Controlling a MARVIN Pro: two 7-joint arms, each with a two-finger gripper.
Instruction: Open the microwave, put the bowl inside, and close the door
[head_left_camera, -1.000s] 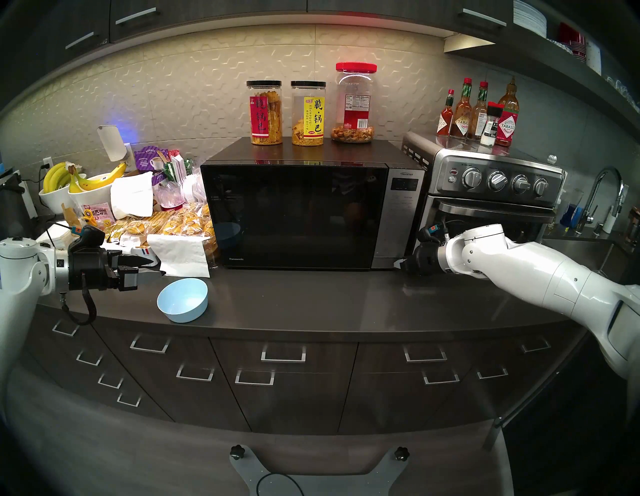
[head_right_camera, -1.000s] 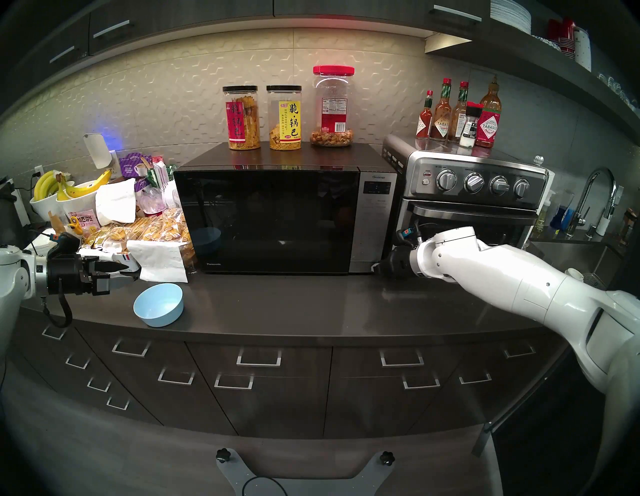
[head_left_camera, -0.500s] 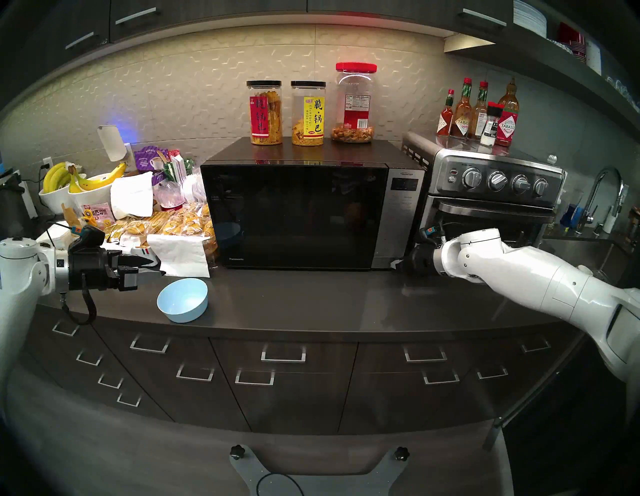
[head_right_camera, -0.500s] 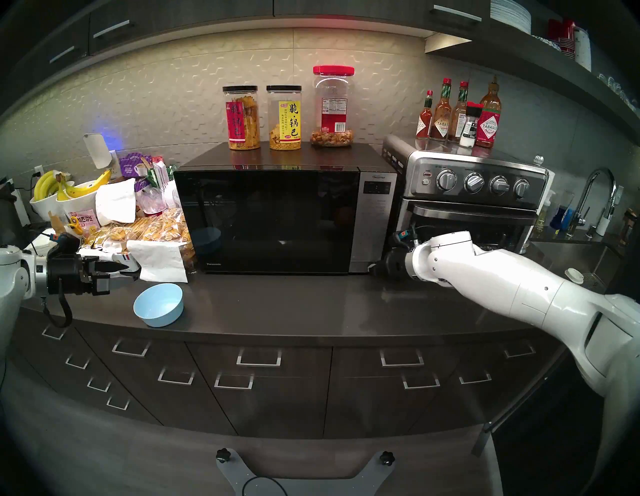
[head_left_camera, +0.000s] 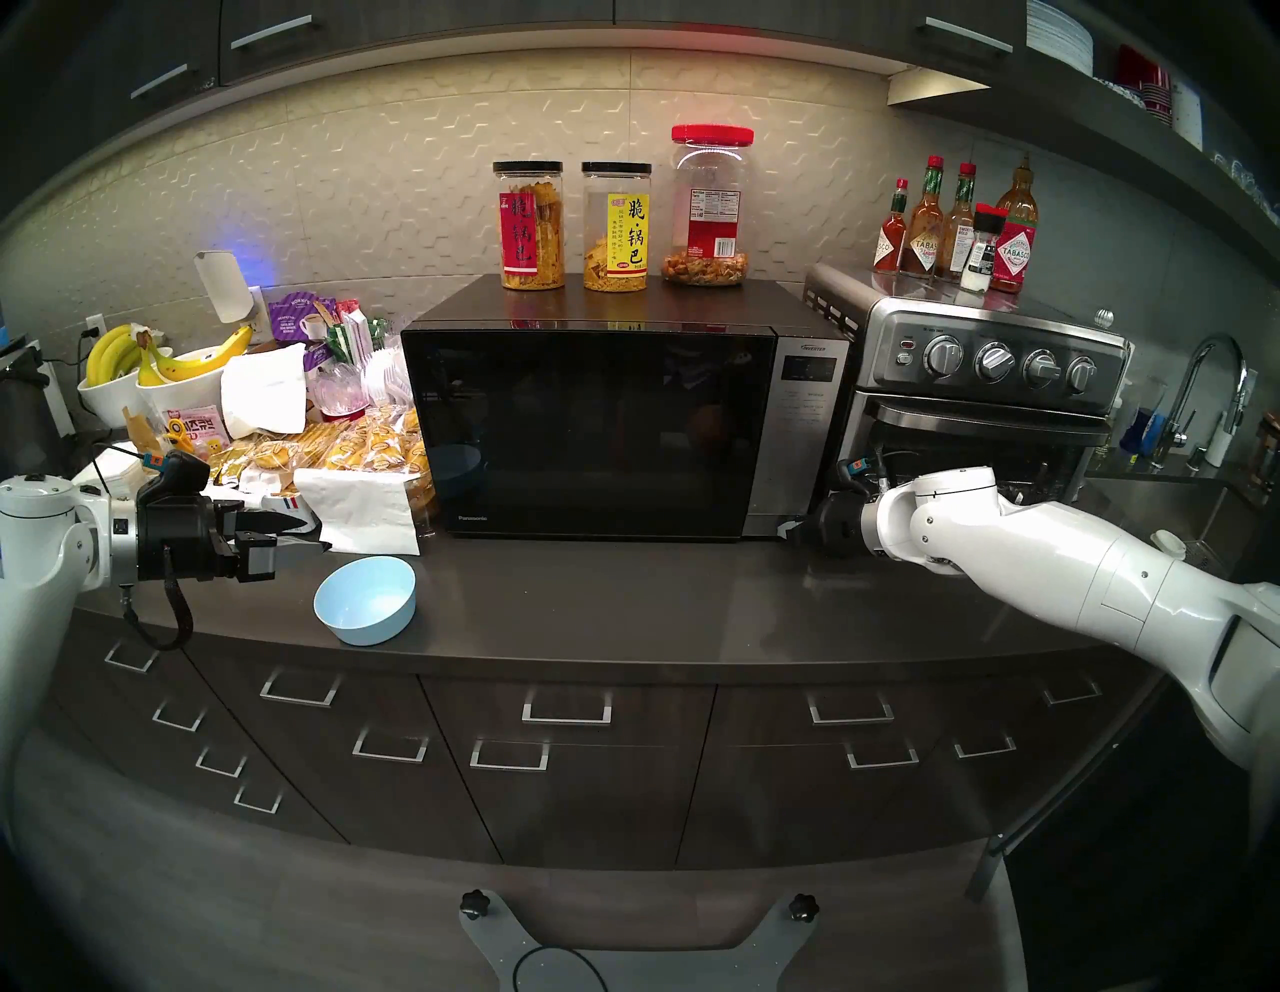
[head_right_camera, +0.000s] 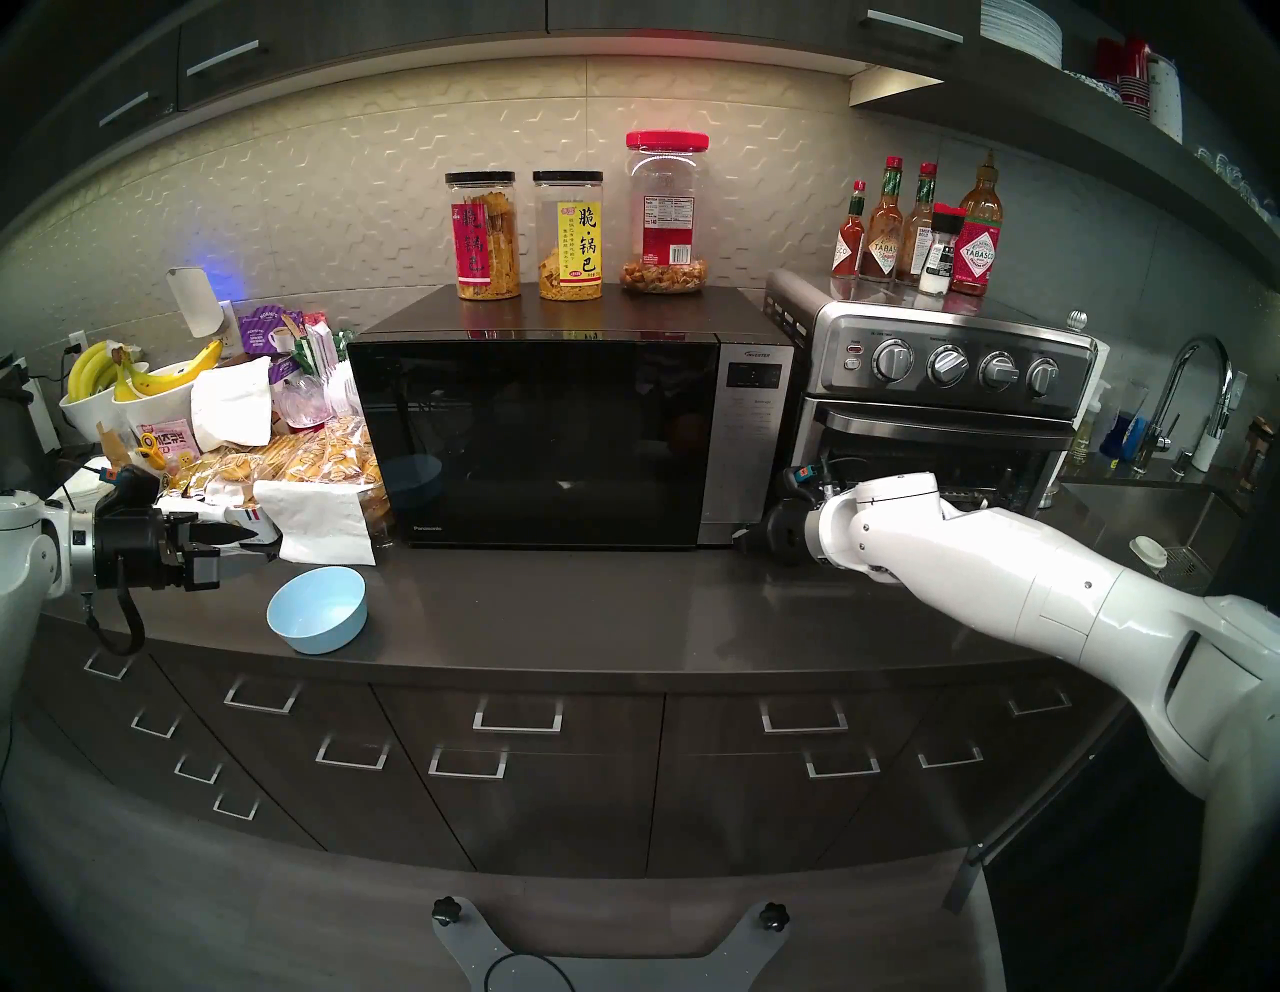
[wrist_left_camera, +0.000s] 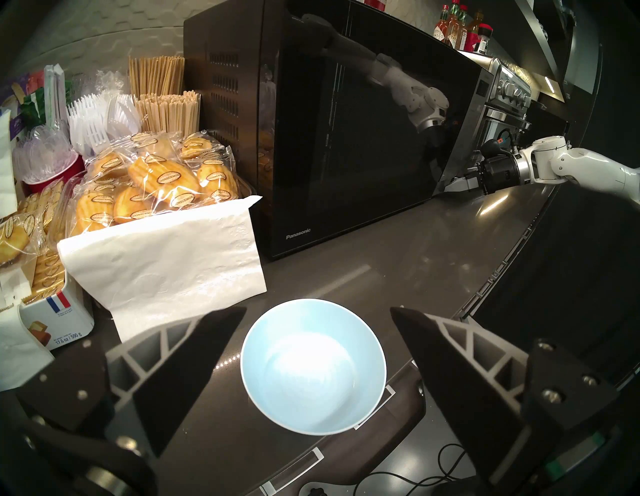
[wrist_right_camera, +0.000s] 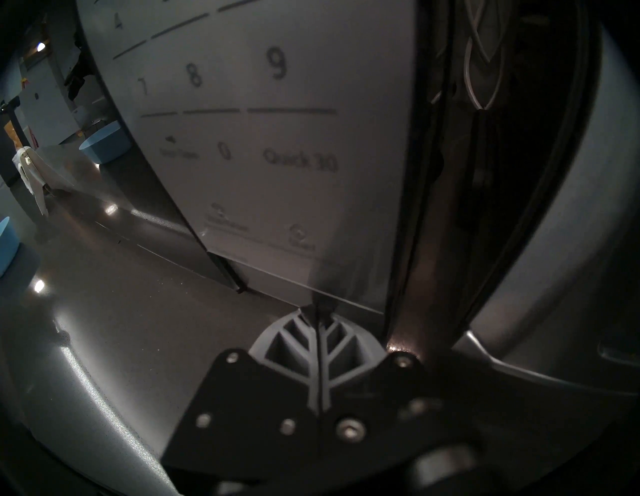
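The black Panasonic microwave (head_left_camera: 623, 305) stands at the back of the counter with its glossy door (head_left_camera: 589, 429) closed. The silver control panel (head_left_camera: 803, 429) is on its right and fills the right wrist view (wrist_right_camera: 277, 156). The light-blue bowl (head_left_camera: 365, 599) sits upright and empty near the counter's front edge, left of the microwave. My left gripper (head_left_camera: 312, 533) is open just left of the bowl; in the left wrist view the bowl (wrist_left_camera: 313, 367) lies between and below the fingers (wrist_left_camera: 194, 363). My right gripper (head_left_camera: 786, 532) is shut and empty, its tips (wrist_right_camera: 317, 308) at the panel's bottom edge.
A stainless toaster oven (head_left_camera: 997, 388) stands right of the microwave, close behind my right wrist. Three jars (head_left_camera: 613, 228) stand on the microwave. A white napkin (wrist_left_camera: 166, 263), packaged cakes (head_left_camera: 360, 450) and banana bowls (head_left_camera: 138, 395) crowd the left. A sink faucet (head_left_camera: 1205, 388) is far right.
My right arm has barely moved, the shut gripper staying at the bottom right corner of the microwave's front. The left arm and the bowl have not moved.
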